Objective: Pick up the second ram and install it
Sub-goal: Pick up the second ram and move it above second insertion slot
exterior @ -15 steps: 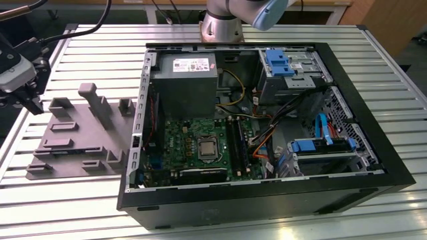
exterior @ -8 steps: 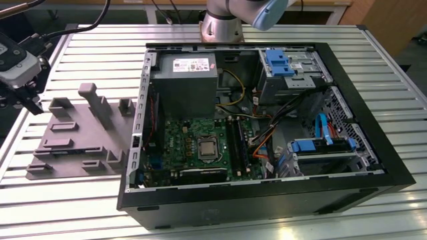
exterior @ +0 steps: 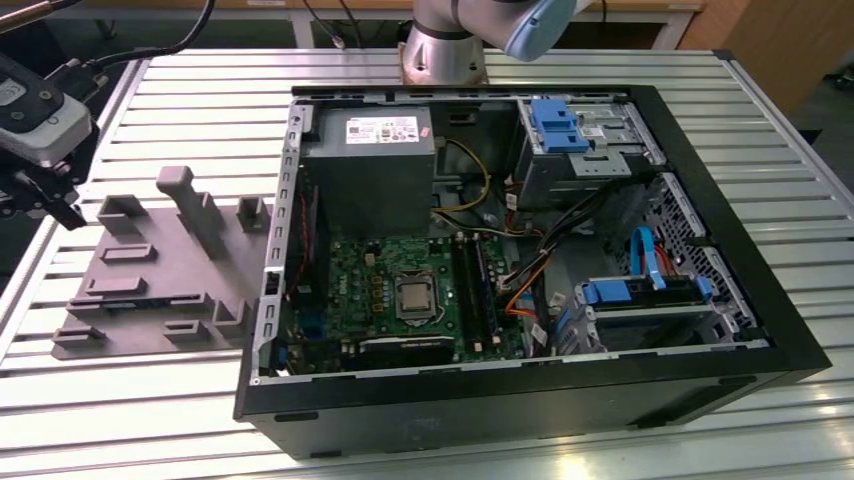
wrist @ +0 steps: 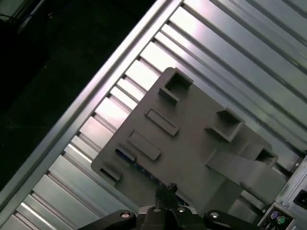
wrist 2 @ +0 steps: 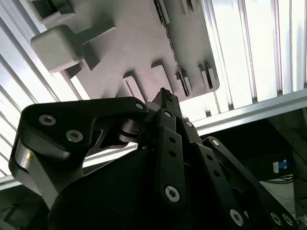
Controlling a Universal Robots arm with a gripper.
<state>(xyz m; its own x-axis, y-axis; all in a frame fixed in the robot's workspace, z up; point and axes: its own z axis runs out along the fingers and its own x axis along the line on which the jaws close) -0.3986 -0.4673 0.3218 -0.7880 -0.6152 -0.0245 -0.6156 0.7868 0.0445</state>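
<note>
The end effector hangs straight down over the grey tray's far edge, at the exterior view's left, its fingers closed and empty. The second ram seems to lie in a tray slot.

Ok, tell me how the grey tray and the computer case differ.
The grey tray is a flat plate with upright blocks; the computer case is a deep black box, open, with a motherboard inside. The tray lies to the exterior view's left of the case. Both rest on the slatted table.
</note>
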